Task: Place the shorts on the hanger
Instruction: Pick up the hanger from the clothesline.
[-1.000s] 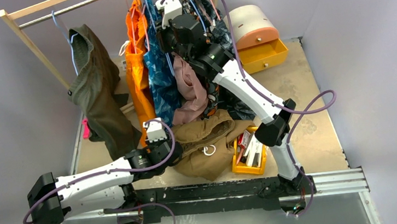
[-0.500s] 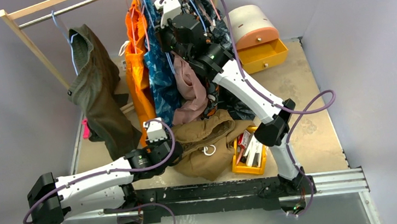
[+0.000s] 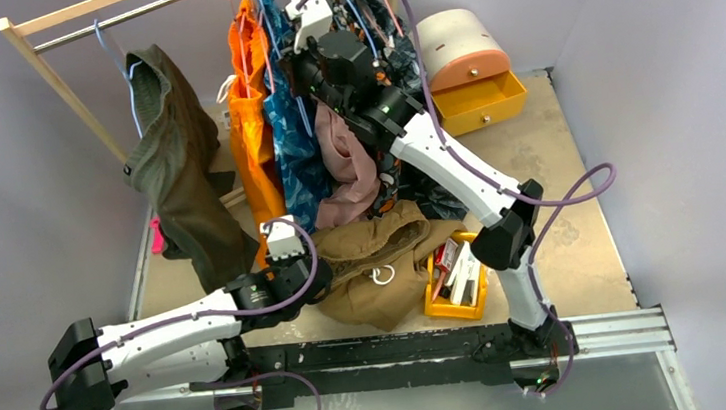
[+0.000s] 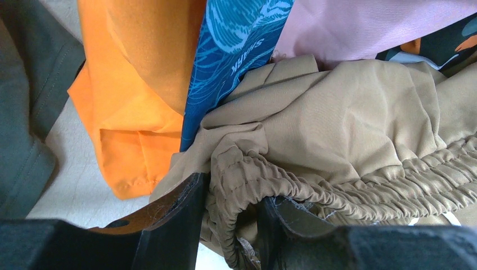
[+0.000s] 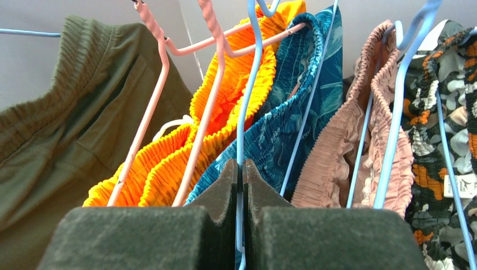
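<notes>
Right wrist view: right tool (image 5: 242, 169) clenched on the thin wire of the hanger (image 5: 242, 118), up at the rail (image 3: 119, 12).
Left wrist view: left tool (image 4: 233, 194) grasping the gathered waistband of the shorts (image 4: 349, 124).
Shorts position: heaped on the counter (image 3: 583, 234), below the rail.
Change: right arm shifted slightly; left arm almost unmoved.
Meaning: hanger probably being unhooked; shorts not yet on it.
</notes>
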Robot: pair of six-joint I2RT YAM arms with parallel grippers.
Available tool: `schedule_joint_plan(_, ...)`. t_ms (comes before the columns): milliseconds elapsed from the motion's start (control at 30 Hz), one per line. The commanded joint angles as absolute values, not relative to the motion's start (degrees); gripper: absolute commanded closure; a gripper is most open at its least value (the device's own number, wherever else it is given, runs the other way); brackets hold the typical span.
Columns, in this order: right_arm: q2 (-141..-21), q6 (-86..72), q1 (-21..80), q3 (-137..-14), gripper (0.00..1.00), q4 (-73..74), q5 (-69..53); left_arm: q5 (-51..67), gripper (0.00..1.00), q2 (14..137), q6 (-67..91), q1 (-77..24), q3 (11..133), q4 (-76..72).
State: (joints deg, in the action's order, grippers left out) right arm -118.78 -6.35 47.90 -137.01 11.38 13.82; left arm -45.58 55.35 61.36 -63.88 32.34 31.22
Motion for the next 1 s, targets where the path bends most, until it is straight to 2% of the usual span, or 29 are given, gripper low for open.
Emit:
schedule_joint_plan(0, -111.9, -8.3, 48.2, -132.9, 1.0, 3.3, 13.5, -46.2, 0.63, 54.3, 61.2, -63.7, 32.9, 31.0)
schedule_joint_plan(533, -107.3, -10.0, 48.2, -126.4, 1.0, -1.0, 11.9, -46.1, 0.64, 54.4, 61.4, -63.7, 32.8, 31.0)
schedule_joint_plan(967, -100.9, -11.0, 48.2, -116.4, 1.0, -3.7, 10.5, -45.9, 0.64, 55.4, 61.3, -63.7, 33.0, 30.3)
